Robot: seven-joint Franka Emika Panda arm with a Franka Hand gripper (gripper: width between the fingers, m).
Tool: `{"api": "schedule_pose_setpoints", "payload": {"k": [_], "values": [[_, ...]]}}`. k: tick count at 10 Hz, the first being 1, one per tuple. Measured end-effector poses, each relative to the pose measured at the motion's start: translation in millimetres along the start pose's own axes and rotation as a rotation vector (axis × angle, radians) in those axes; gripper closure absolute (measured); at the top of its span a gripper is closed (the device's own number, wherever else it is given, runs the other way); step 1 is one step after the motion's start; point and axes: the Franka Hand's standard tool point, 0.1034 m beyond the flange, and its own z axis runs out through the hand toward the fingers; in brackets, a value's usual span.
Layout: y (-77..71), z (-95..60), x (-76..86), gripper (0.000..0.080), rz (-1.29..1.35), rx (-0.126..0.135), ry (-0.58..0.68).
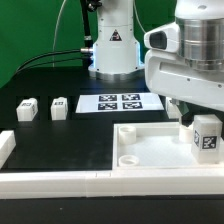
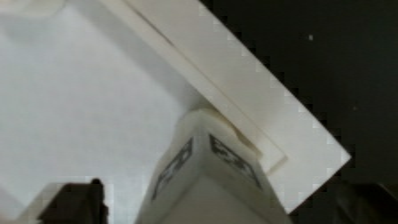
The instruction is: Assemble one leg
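One leg (image 1: 208, 137), a small white block with a black-and-white tag, stands upright on the corner of the large flat white panel (image 1: 160, 148) at the exterior view's right. My gripper (image 1: 198, 121) hangs right over it. In the wrist view the leg (image 2: 217, 165) rises between my open gripper (image 2: 217, 210), and one dark finger (image 2: 73, 204) stands apart from its side with white panel (image 2: 89, 90) showing in the gap. The other finger is lost against the dark table. Two more legs (image 1: 27, 108) (image 1: 58, 107) lie at the exterior view's left.
The marker board (image 1: 122, 102) lies behind the panel, in front of the arm's base (image 1: 112, 55). Long white border bars run along the front (image 1: 60, 186) and the left edge (image 1: 5, 150). The panel has a round hole (image 1: 128, 158) near its front left corner.
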Motion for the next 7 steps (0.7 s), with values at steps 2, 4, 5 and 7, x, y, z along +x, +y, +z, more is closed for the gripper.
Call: {"api": "schedule_pose_setpoints", "payload": {"k": [2, 4, 5, 7], "values": [[-1.5, -1.2, 0.1, 0.015, -0.241, -0.015, 0.017], [-1.0, -1.2, 0.8, 0.015, -0.453, -0.021, 0.018], [-0.6, -1.3, 1.4, 0.015, -0.57, -0.022, 0.017], [0.4, -1.7, 3.2, 0.015, -0.783, -0.034, 0.021]]}}
